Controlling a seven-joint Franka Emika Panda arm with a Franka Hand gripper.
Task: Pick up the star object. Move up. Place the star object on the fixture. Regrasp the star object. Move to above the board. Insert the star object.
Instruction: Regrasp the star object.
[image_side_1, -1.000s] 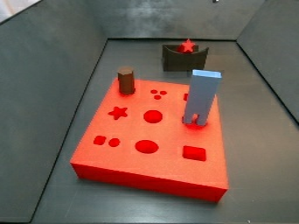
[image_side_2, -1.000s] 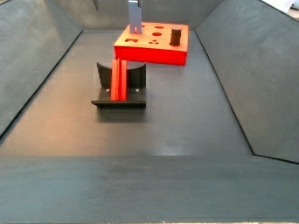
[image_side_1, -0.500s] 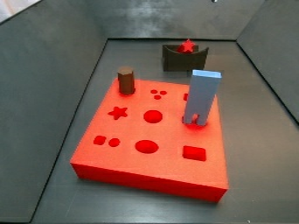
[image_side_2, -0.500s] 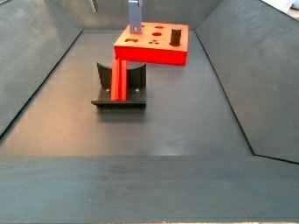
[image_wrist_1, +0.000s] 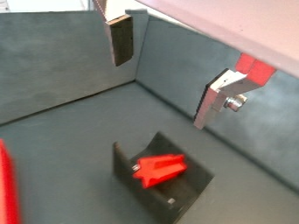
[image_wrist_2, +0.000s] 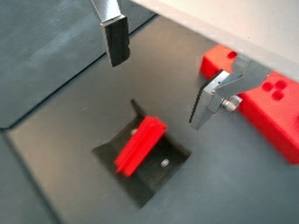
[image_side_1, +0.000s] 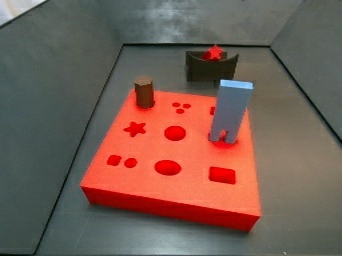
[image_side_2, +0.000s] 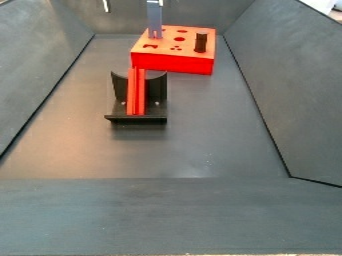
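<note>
We see the tool (image_wrist_2: 163, 74) hanging released, well above the star object (image_wrist_2: 140, 147) resting in the fixture (image_wrist_2: 147, 164) (plenty of bare counter (image_side_2: 201, 140) around it).

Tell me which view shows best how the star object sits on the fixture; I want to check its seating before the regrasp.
A wrist view: the star object lies lengthwise in the fixture, below the open, empty gripper. A side view shows only its star-shaped end; another shows its long side.
</note>
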